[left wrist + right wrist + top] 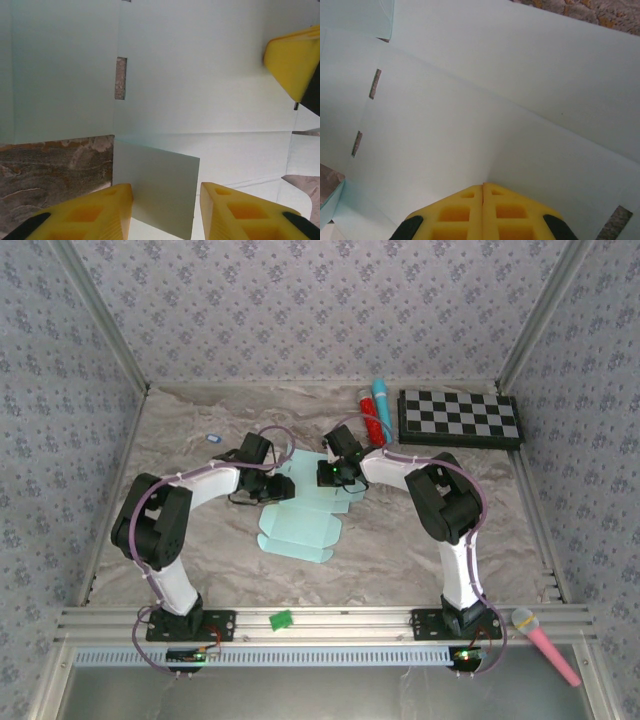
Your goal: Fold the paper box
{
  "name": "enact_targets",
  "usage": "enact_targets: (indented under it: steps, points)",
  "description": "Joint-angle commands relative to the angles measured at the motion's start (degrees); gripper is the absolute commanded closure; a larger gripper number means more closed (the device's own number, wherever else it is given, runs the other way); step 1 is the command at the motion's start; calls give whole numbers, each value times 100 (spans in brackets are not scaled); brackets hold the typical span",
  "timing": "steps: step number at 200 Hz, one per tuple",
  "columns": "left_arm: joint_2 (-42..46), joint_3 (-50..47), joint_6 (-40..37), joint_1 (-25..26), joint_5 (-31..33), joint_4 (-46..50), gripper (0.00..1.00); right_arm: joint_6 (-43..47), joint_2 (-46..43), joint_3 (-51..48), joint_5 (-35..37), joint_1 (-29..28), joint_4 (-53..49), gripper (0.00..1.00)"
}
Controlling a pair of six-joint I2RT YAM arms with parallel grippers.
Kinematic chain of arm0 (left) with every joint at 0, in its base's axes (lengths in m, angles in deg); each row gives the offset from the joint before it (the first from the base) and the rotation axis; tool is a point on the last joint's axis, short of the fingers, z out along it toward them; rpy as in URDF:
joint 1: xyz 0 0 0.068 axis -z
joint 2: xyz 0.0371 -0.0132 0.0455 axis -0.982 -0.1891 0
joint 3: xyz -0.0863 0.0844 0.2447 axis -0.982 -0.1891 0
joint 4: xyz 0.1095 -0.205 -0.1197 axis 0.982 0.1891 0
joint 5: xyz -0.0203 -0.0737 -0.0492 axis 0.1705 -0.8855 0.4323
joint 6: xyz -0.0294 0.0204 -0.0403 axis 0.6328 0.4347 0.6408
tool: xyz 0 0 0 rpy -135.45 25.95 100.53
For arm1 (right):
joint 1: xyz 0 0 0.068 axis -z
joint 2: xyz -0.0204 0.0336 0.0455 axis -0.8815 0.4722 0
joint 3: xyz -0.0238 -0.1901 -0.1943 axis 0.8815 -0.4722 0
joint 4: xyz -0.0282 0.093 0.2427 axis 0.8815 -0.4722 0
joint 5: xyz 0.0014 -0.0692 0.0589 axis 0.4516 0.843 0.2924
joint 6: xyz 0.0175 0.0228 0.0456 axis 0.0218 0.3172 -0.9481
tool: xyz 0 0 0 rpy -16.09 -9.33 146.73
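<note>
The paper box (300, 530) is a pale mint-blue die-cut sheet lying mostly flat at the table's middle, with both grippers over its far part. My left gripper (278, 486) is open. In the left wrist view its yellow fingers (116, 210) straddle a raised flap (157, 195) of the sheet (200, 75), which has a small slit (120, 78). My right gripper (336, 476) is shut, and its joined tip (483, 185) presses on the sheet (470, 115) with nothing seen between the pads. One of its yellow fingers (292, 60) shows at the left wrist view's upper right.
A black-and-white checkerboard (460, 418) lies at the back right, with a red tube (370, 416) and a blue one (381, 398) beside it. A pink microphone (546, 644) and a green piece (281, 619) rest on the front rail. Patterned walls enclose the marbled table (180, 540).
</note>
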Motion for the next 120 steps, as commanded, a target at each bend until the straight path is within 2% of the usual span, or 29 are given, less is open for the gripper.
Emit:
enact_targets:
  steps: [1, 60, 80, 120]
  points:
    - [257, 120, -28, 43, 287, 105, 59, -60, 187, -63, 28, 24, -311, 100]
    - [961, 90, 33, -75, 937, 402, 53, 20, -10, 62, 28, 29, -482, 100]
    - [1209, 76, -94, -62, 949, 609, 52, 59, -132, 129, 11, 38, -557, 100]
    - [1743, -317, -67, 74, 868, 795, 62, 146, -401, 269, 17, 47, -667, 98]
